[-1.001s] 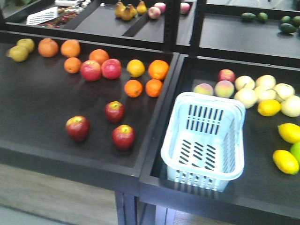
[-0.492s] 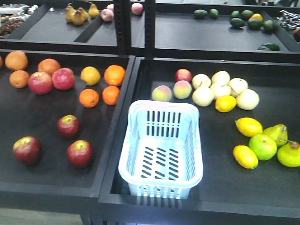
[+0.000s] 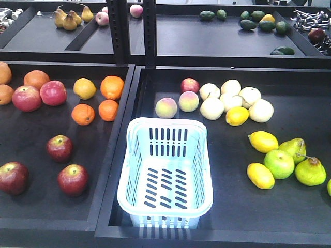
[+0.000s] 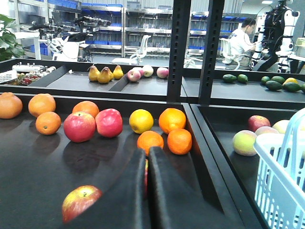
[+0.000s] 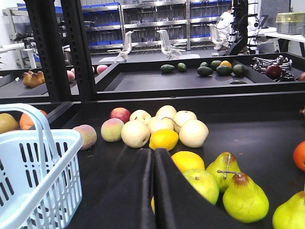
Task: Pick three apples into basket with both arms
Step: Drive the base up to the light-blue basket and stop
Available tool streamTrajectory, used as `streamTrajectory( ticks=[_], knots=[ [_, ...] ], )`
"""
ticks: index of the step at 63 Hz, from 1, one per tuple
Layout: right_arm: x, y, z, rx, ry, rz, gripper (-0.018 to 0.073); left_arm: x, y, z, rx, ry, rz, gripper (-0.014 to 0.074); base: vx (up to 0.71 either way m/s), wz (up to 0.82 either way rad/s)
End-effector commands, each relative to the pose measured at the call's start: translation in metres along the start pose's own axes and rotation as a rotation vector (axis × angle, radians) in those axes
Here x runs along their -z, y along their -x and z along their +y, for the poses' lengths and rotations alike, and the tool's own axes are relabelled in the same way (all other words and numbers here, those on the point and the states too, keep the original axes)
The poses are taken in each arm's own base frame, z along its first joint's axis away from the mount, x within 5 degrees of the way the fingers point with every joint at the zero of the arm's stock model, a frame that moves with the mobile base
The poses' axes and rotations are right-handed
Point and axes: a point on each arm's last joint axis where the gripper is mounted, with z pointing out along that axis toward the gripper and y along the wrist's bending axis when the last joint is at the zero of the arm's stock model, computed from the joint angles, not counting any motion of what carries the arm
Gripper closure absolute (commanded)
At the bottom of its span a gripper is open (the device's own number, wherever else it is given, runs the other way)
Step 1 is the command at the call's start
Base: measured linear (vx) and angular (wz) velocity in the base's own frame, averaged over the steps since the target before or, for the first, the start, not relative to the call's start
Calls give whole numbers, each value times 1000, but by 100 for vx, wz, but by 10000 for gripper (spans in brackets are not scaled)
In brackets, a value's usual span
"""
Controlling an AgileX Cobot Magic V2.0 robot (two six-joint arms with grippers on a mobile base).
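Front view, left tray: 3 maroon apples lying apart from one another on the black floor. Rear apple nearest the oranges; front apple closer to the camera; edge apple at the picture's left border. All 3 outside the basket, with the tray wall between. Further back, 2 brighter pink-red apples beside the oranges.

Right tray: basket upright at the front-left, close to the dividing wall, slotted floor open to view. Behind it, peaches and pale round fruit; to its right, lemons, a green apple and pears, well apart from the basket.

Left wrist view: left hand low over the left tray, its 2 dark fingers pressed almost together with only a hairline slit between, gripping nothing. A sliver of red visible through the slit. 1 of the maroon apples lying left of the fingers, not touching. Basket at the right edge.

Right wrist view: right hand over the right tray, fingers closed in the same way, holding nothing. Basket to the left, hoop handle above its rim; a lemon just beyond the fingertips, pears to the right.
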Motion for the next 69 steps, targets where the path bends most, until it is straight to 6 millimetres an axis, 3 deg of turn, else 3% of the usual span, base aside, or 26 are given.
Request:
streamTrajectory(
  ticks=[1,69],
  knots=[
    [0,2,0,13,2,-59,568,0,5,-1,2,-16,-73,603,3,-5],
    [0,2,0,13,2,-59,568,0,5,-1,2,-16,-73,603,2,-2]
  ],
)
